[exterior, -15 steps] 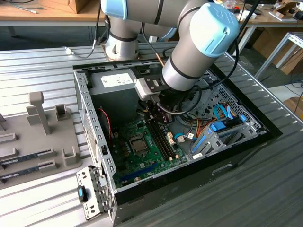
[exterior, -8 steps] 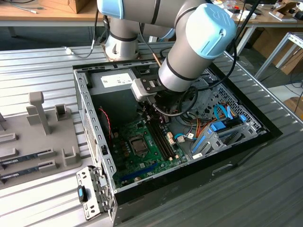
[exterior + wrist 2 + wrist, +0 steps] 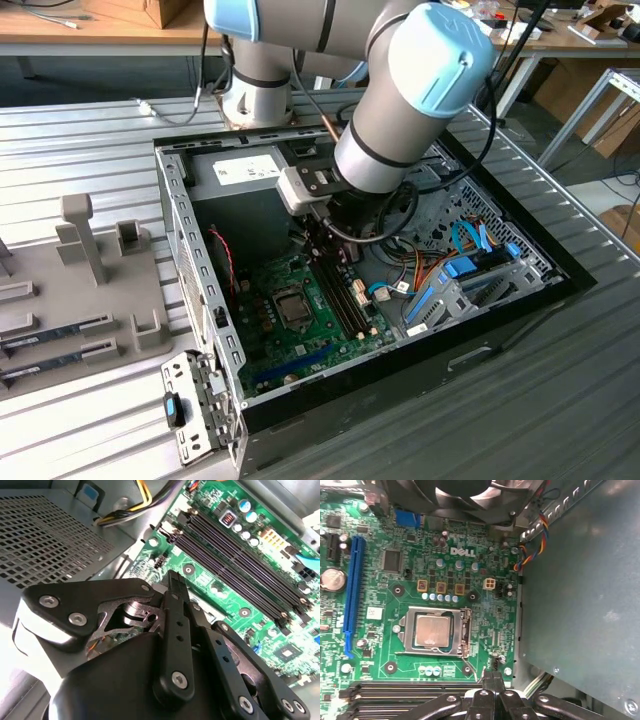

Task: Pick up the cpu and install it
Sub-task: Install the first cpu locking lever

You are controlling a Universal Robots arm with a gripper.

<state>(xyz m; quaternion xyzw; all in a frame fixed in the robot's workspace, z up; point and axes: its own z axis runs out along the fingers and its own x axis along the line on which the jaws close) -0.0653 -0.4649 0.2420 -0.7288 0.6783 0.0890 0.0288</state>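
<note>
The cpu point(image 3: 433, 630) sits flat in its socket frame point(image 3: 434, 631) on the green motherboard point(image 3: 470, 575), silver top showing, just ahead of the hand point(image 3: 492, 677) and apart from it. The hand's fingers point(image 3: 493, 682) are pressed together with nothing between them, hovering over the board's edge beside the black memory slots point(image 3: 405, 690). All of it lies inside the open computer case point(image 3: 175, 215) on the desk point(image 3: 560, 390).
</note>
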